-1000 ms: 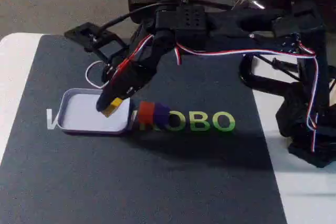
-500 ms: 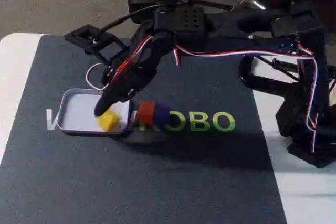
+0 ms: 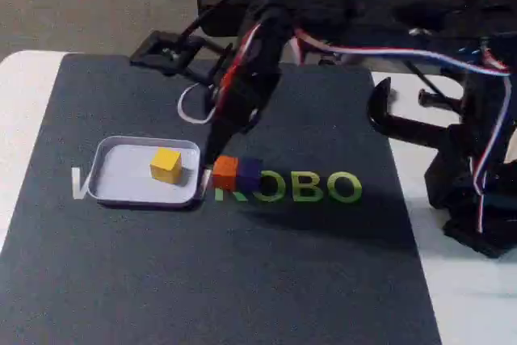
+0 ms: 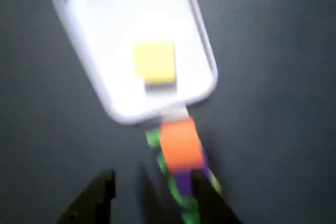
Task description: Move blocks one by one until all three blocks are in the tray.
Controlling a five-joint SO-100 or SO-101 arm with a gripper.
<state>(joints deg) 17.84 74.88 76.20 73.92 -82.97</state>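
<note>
Yellow block [image 3: 166,164] in tray [image 3: 113,191], gripper [image 4: 152,192] apart.

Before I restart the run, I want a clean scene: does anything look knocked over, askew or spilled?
Nothing stands out. The yellow block sits flat inside the tray. The orange block and purple block rest side by side on the mat just outside the tray's right rim in the fixed view. The end effector is open and empty.

I see a dark grey mat [image 3: 242,280] covering most of the white surface [image 3: 20,111], with green lettering [image 3: 311,188] printed across it. A black clamp [image 3: 404,123] sits at the mat's right edge, and grey carpeted floor [image 3: 81,14] lies beyond.
</note>
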